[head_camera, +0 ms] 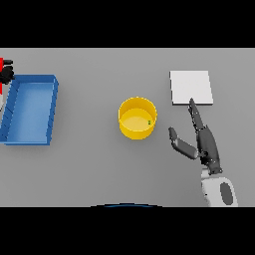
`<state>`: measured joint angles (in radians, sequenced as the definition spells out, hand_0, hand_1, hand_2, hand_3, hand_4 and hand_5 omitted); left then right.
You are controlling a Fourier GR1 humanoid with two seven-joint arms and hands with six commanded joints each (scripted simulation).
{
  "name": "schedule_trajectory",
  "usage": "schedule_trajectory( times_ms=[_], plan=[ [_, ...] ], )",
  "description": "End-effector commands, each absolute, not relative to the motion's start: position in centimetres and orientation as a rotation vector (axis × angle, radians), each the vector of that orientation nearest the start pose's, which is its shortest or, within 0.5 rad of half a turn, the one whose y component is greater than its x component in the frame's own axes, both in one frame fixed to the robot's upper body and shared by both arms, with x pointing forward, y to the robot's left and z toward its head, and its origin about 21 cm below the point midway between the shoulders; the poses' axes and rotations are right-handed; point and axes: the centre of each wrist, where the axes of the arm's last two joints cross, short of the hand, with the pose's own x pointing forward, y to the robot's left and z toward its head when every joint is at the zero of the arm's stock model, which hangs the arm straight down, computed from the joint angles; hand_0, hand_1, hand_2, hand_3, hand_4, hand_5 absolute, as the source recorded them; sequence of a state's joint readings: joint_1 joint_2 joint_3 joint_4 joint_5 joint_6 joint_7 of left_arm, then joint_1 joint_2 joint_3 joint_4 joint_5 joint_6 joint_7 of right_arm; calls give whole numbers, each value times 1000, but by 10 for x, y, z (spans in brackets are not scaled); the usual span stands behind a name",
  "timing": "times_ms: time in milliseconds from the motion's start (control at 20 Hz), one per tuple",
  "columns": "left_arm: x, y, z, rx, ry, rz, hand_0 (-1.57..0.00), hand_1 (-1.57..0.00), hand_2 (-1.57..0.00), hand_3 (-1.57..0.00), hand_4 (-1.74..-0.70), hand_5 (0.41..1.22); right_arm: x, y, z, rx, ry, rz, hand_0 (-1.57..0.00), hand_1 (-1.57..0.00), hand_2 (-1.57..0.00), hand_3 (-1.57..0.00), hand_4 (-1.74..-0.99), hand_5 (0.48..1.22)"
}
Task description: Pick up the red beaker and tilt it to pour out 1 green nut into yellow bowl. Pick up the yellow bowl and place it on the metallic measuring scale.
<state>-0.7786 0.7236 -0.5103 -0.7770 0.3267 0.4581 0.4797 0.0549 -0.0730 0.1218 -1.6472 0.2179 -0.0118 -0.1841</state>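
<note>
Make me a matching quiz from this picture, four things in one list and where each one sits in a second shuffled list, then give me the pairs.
Things:
1. round yellow bowl
2. blue rectangular tray
3. flat white square scale
4. dark right robot hand

Places:
A. along the table's left side
B. far right part of the table
C. middle of the table, a small green nut inside
D. right of the bowl, fingers open, a fingertip reaching the scale's near edge

Pairs: 1-C, 2-A, 3-B, 4-D
</note>
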Motion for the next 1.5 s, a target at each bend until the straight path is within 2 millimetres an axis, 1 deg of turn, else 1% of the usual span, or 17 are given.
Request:
schedule_trajectory(
  times_ms=[0,50,150,200,250,300,350,400,500,550,650,750,850,1100,1250,1350,1450],
  plan=[
    [397,339,101,783,-1031,-82,-1571,-1571,-1571,-1383,-1741,1221,236,-219,6,-142,-1759,313,1,1,1,1,-1186,687],
    [391,334,100,776,-1020,-77,-1571,-1571,-1571,-1385,-1741,1150,235,-220,5,-137,-1759,312,1,1,1,1,-1177,686],
    [376,336,96,741,-982,-83,-1571,-1571,-1571,-1374,-1740,1008,235,-217,7,-129,-1767,306,1,1,1,1,-1169,680],
    [375,332,99,713,-967,-102,-1571,-1571,-1571,-1366,-1735,955,235,-219,6,-134,-1753,308,1,1,1,1,-1168,679],
    [370,332,97,697,-958,-141,-1571,-1571,-1571,-1407,-1661,888,235,-219,9,-130,-1770,309,1,1,1,1,-1165,678],
    [366,330,99,675,-968,-170,-1571,-1571,-1571,-1368,-1493,827,238,-217,7,-141,-1755,311,1,1,1,1,-1165,675],
    [361,329,102,663,-979,-244,-1571,-1545,-1489,-1238,-1311,774,238,-219,9,-146,-1760,312,1,1,1,1,-1163,671],
    [358,330,103,646,-994,-302,-1495,-1380,-1311,-1098,-1155,740,238,-217,8,-143,-1755,316,1,1,1,1,-1159,669],
    [352,337,106,562,-1004,-357,-1003,-883,-839,-707,-933,697,235,-220,7,-144,-1760,318,1,1,1,1,-1162,671],
    [350,341,108,541,-1003,-377,-802,-706,-671,-565,-870,682,234,-222,5,-132,-1763,308,1,1,1,1,-1156,673],
    [350,340,108,561,-973,-438,-513,-452,-429,-361,-785,656,235,-221,13,-137,-1782,312,1,1,1,1,-1147,680],
    [350,342,102,589,-967,-466,-328,-289,-274,-231,-750,647,235,-220,11,-134,-1770,325,1,1,1,1,-1148,688],
    [355,337,98,610,-962,-467,-209,-184,-175,-147,-729,647,234,-222,11,-141,-1763,330,1,1,1,1,-1160,688],
    [359,339,100,659,-1025,-436,-68,-60,-57,-48,-708,658,237,-219,13,-191,-1726,344,1,1,1,1,-1175,672],
    [357,336,96,652,-1085,-419,-34,-30,-29,-24,-710,679,237,-216,15,-188,-1753,479,1,1,1,1,-1132,703],
    [357,338,98,659,-1094,-417,-22,-19,-18,-15,-710,689,246,-216,22,-172,-1758,639,1,1,1,1,-1153,728],
    [357,334,99,641,-1113,-414,-13,-12,-11,-9,-719,676,259,-215,36,-231,-1727,848,1,1,1,1,-1190,716]
  ],
)
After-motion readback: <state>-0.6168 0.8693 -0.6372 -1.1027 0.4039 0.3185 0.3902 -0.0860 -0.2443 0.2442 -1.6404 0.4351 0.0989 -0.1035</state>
